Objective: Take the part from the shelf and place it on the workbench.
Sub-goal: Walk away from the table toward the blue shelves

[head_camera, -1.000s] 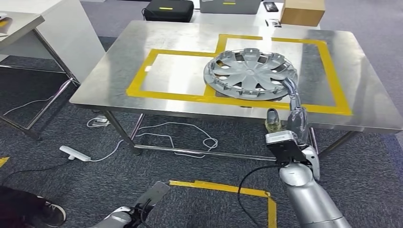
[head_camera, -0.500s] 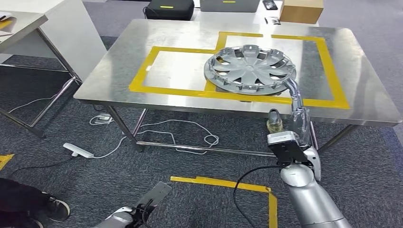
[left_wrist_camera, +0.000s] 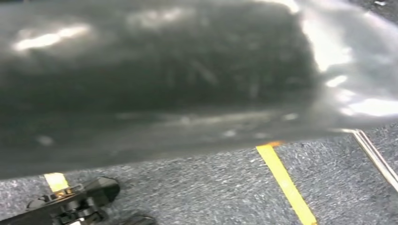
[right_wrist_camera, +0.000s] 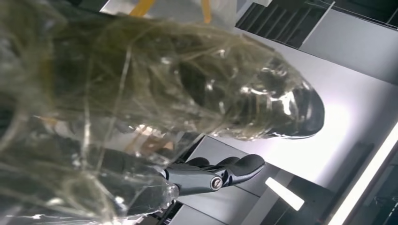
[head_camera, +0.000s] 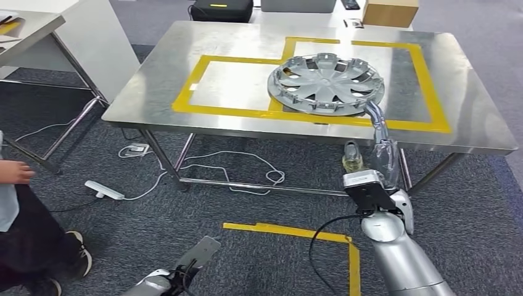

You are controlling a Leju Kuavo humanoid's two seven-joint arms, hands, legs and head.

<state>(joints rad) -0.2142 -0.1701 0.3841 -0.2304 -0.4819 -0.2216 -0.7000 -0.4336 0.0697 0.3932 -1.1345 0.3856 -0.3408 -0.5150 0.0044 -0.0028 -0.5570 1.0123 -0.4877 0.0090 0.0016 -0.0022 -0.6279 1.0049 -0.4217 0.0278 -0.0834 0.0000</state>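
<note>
The part is a silver hubcap (head_camera: 325,84) lying flat on the steel workbench (head_camera: 148,86), across the yellow tape outlines. My right hand (head_camera: 375,154) reaches up from below the table's front edge. Its long fingers (head_camera: 375,117) stretch to the hubcap's near rim, and whether they touch it I cannot tell. The thumb (head_camera: 352,158) stands apart below the table edge and grips nothing. In the right wrist view the thumb (right_wrist_camera: 197,93) is wrapped in clear film and the dark fingers (right_wrist_camera: 220,176) lie straight. My left hand (head_camera: 185,268) hangs low near the floor, its fingers (left_wrist_camera: 70,206) holding nothing.
A person (head_camera: 18,209) stands at the left edge beside a white table (head_camera: 37,24). White cables and a power strip (head_camera: 103,190) lie under the workbench. A black case (head_camera: 221,10) and a cardboard box (head_camera: 390,12) sit beyond it. Yellow tape (head_camera: 296,233) marks the carpet.
The whole picture has shifted, so the camera moved; the workbench sits slightly higher in view. More of the person shows at the left edge. My right hand stays at the hubcap's near rim.
</note>
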